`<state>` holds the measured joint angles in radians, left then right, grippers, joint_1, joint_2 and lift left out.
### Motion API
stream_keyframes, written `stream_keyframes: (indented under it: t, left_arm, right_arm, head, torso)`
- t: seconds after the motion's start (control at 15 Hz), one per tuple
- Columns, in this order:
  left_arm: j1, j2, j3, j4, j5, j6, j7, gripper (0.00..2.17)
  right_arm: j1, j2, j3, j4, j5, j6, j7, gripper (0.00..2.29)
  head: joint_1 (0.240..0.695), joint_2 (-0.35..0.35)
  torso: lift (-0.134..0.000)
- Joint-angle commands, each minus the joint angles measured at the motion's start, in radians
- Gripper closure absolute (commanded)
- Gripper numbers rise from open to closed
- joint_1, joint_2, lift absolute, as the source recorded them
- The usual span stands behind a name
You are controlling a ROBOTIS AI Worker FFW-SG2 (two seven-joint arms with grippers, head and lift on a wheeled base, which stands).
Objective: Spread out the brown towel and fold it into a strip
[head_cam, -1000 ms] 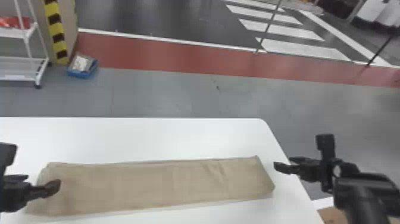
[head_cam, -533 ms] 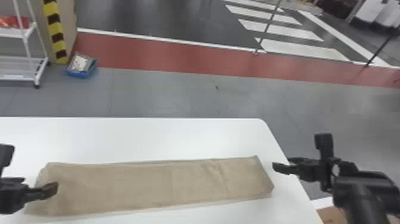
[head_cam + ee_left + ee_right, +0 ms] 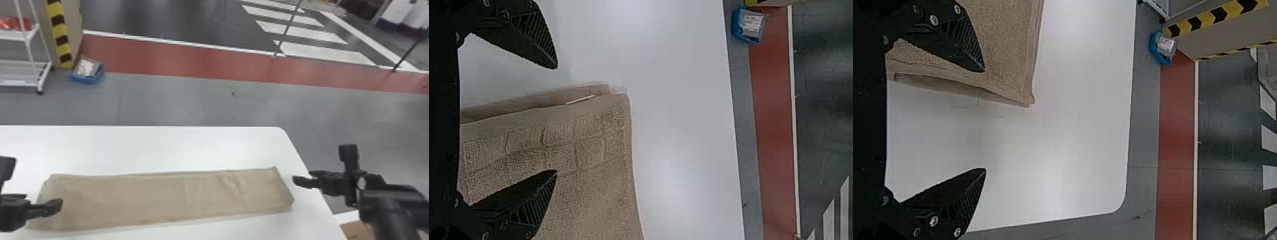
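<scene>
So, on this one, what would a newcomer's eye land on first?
Probably the long brown cloth towel, lying as a flat strip across the smooth white table. Next come the open, two-fingered black grippers at its ends: the left gripper at the left end, the right gripper near the right. Beyond the table, the red floor band and white painted stripes stand out.

A workshop-like space – hazard tape point(image 3: 58, 32), red floor lane point(image 3: 178, 60), white crossing stripes point(image 3: 301, 32).
</scene>
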<state>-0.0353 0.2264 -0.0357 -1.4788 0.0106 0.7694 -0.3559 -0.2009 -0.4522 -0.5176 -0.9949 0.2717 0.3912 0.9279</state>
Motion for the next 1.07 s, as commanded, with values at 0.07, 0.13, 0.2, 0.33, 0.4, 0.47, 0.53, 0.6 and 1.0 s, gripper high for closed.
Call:
stream_keyframes:
  t: [0.07,0.13,0.2,0.33,0.4,0.47,0.53,0.6,1.0]
  left_arm:
    - [-0.002,-0.001,0.0,0.0,-0.003,0.0,0.0,0.16]
    - [-0.002,-0.001,0.0,0.0,-0.003,0.0,0.0,0.16]
    - [-0.002,-0.001,0.0,0.0,-0.003,0.0,0.0,0.16]
    - [-0.002,0.001,0.0,0.0,-0.003,0.0,0.0,0.16]
    - [-0.002,0.001,0.002,0.0,-0.003,0.0,-0.002,0.16]
    - [-0.002,0.001,0.002,0.0,-0.003,0.003,-0.002,0.16]
    - [-0.002,0.001,0.0,0.0,-0.003,0.006,-0.002,0.16]
    - [-0.002,0.001,0.002,-0.002,-0.001,0.006,-0.002,0.16]
    - [-0.002,-0.001,0.0,-0.003,-0.004,0.006,0.0,0.16]
  right_arm:
    - [0.0,0.0,-0.004,0.004,-0.002,-0.005,0.0,0.19]
    - [0.001,0.001,-0.004,0.004,-0.002,-0.005,0.0,0.19]
    - [0.0,0.001,-0.004,0.004,-0.002,-0.005,0.0,0.19]
    - [0.001,0.0,-0.005,0.007,-0.009,-0.005,0.002,0.19]
    - [0.001,0.001,-0.004,0.005,-0.009,-0.005,0.002,0.19]
    - [0.001,0.001,-0.002,0.007,-0.009,-0.005,0.002,0.19]
    - [0.001,0.001,-0.002,0.007,-0.009,-0.005,0.002,0.19]
    - [0.001,0.001,-0.005,0.007,-0.009,-0.005,0.002,0.19]
    - [-0.002,-0.003,-0.007,0.005,-0.016,-0.005,0.003,0.19]
  head:
    - [0.695,-0.329]
    - [0.695,-0.33]
    - [0.695,-0.33]
    - [0.695,-0.33]
    - [0.695,-0.329]
    - [0.695,-0.329]
    - [0.695,-0.327]
    - [0.695,-0.327]
    - [0.695,-0.326]
  torso:
    - [0.0]
    - [0.0]
    - [0.0]
    - [0.0]
    - [0.0]
    - [0.0]
    - [0.0]
    - [0.0]
    - [0.0]
